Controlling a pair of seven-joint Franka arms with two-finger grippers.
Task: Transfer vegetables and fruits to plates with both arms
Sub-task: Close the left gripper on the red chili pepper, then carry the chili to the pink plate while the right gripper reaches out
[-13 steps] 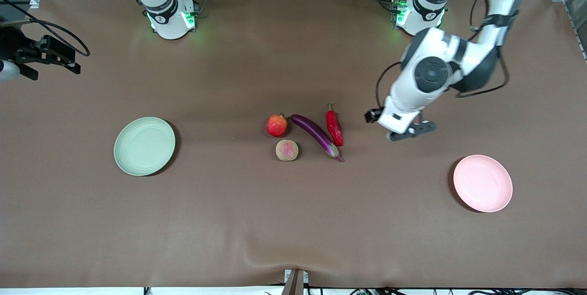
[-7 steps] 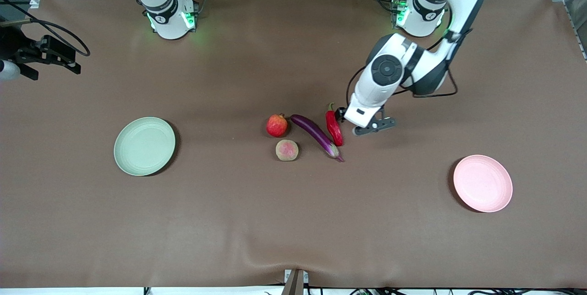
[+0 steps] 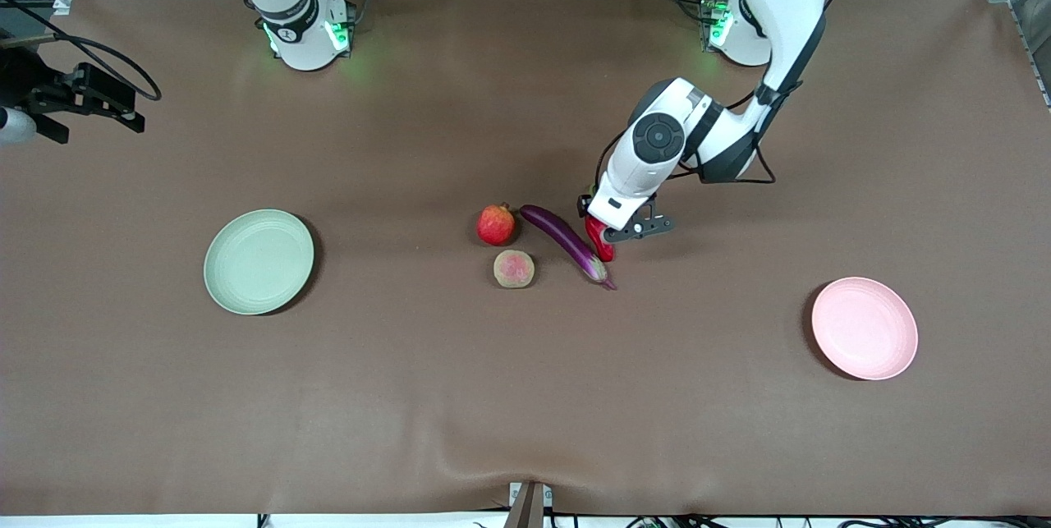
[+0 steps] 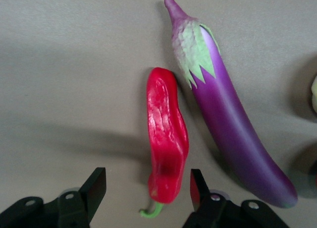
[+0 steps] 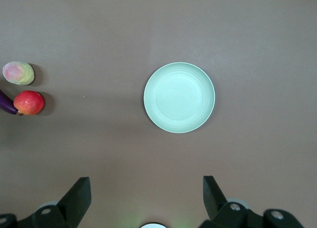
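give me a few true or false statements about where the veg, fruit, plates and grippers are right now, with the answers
1. The left gripper straddles the red chili pepper, fingers either side of its stem end. True.
2. The eggplant lies on the pink plate. False: it lies on the table beside the chili; the pink plate holds nothing.
3. The right gripper is open, clear of the green plate. True.
4. The pomegranate-like fruit sits nearer the front camera than the tan-green fruit. False: it is farther.
5. The green plate holds the tan-green fruit. False: it holds nothing.
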